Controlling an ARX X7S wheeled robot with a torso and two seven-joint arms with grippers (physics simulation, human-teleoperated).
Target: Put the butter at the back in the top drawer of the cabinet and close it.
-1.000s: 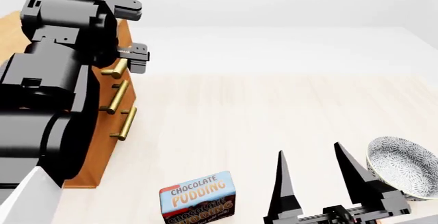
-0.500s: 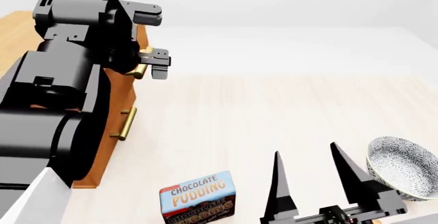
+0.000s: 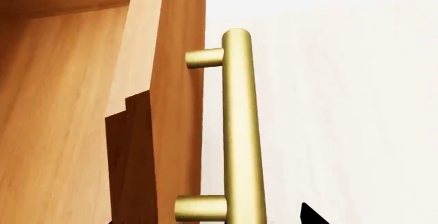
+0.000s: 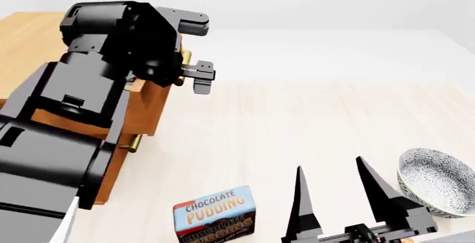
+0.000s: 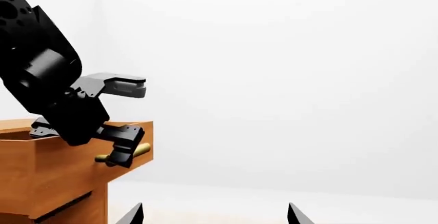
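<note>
- The step in hand looks to be drawing out the top drawer (image 4: pixel 152 107) of the cabinet (image 4: pixel 111 182), so the job is a straight, level pull on its brass handle (image 3: pixel 239 131).
- The left pincer (image 4: pixel 194 54) straddles that handle: in the right wrist view one finger sits above the bar and one below (image 5: pixel 126 119), jaws well spread rather than pinched tight, so it hooks the bar rather than clamps it.
- The left wrist view shows the drawer front standing proud of the cabinet, with plain wood interior behind it; the drawer is judged part open.
- The pull should run along the drawer's own slide, away from the cabinet face; any sideways or downward drift risks the bar slipping out of the loose hold.
- It should open far enough to leave room at the back.
- The right pincer (image 4: pixel 337 198) hangs low over the tabletop (image 4: pixel 312 120), fingers apart and holding nothing, between the CHOCOLATE PUDDING box (image 4: pixel 215 214) and a patterned bowl (image 4: pixel 438 182).
- The butter shows in none of the views, so where it lies cannot be told.
</note>
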